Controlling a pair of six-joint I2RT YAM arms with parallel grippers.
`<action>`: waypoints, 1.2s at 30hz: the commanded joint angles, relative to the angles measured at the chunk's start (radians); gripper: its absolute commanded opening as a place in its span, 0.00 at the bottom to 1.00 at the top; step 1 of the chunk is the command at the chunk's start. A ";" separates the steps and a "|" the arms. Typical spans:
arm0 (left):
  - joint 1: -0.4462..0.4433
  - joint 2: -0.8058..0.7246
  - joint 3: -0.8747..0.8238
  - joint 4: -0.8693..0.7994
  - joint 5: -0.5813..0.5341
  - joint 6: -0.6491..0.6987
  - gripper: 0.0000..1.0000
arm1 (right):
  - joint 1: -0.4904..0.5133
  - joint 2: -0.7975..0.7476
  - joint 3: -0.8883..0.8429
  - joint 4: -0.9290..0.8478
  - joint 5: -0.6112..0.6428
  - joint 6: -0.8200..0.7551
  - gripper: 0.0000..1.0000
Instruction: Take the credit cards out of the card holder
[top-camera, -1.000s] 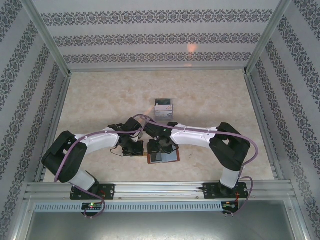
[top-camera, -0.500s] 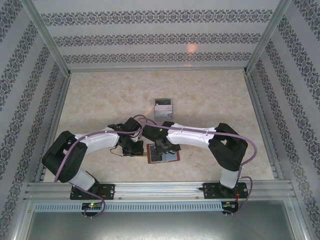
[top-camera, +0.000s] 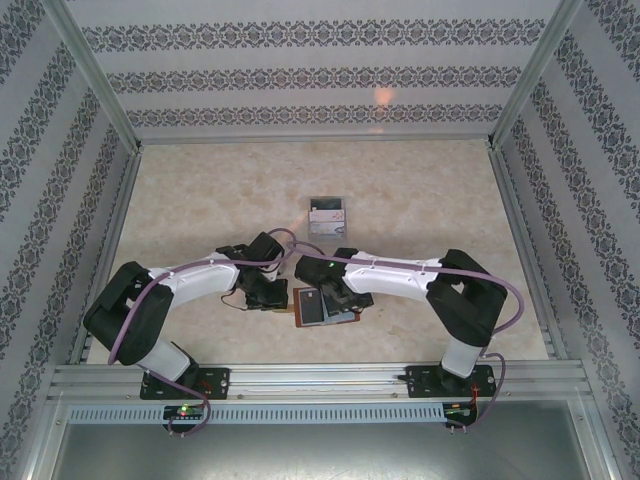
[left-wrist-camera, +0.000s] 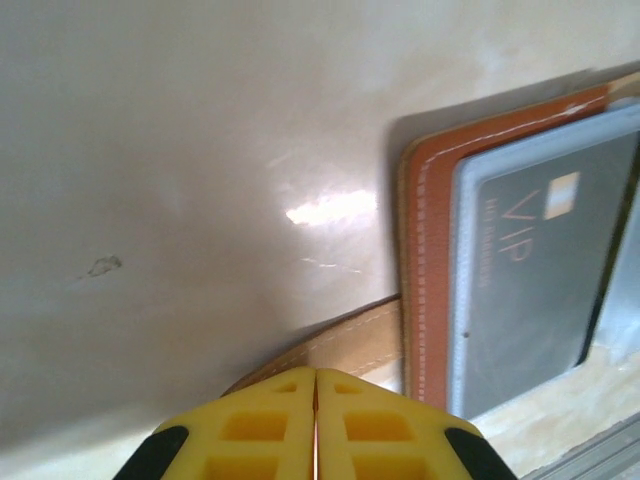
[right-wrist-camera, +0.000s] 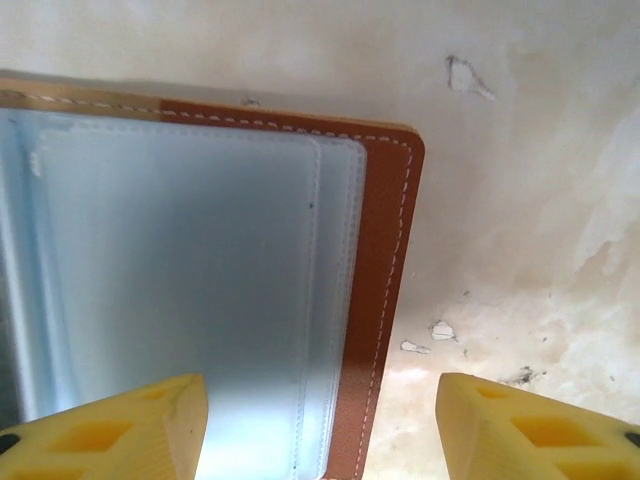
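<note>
The card holder lies open on the table near the front, brown leather rimmed with grey-blue pockets. A dark grey credit card marked VIP sits in its left half. My left gripper is shut just left of the holder. Its yellow tips rest over the brown closing tab, and I cannot tell whether they pinch it. My right gripper hangs open over the right half. It straddles the leather edge, one finger above the pocket and one above bare table.
A clear plastic box with pale cards inside stands behind the card holder, mid-table. Patterned walls and metal rails close the table in. Bare marbled tabletop spreads to the left, right and back.
The right gripper has slid a little to the right across the card holder, uncovering the dark card on the left half. The left gripper has stayed shut in place.
</note>
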 joint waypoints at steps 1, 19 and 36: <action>-0.005 -0.035 0.039 -0.033 0.006 -0.002 0.08 | -0.008 -0.072 -0.015 0.032 -0.021 0.013 0.56; -0.081 0.049 0.016 0.199 0.088 -0.158 0.05 | -0.111 -0.071 -0.139 0.473 -0.433 0.038 0.21; -0.083 0.082 -0.003 0.109 0.018 -0.108 0.05 | -0.126 0.006 -0.136 0.454 -0.406 0.015 0.29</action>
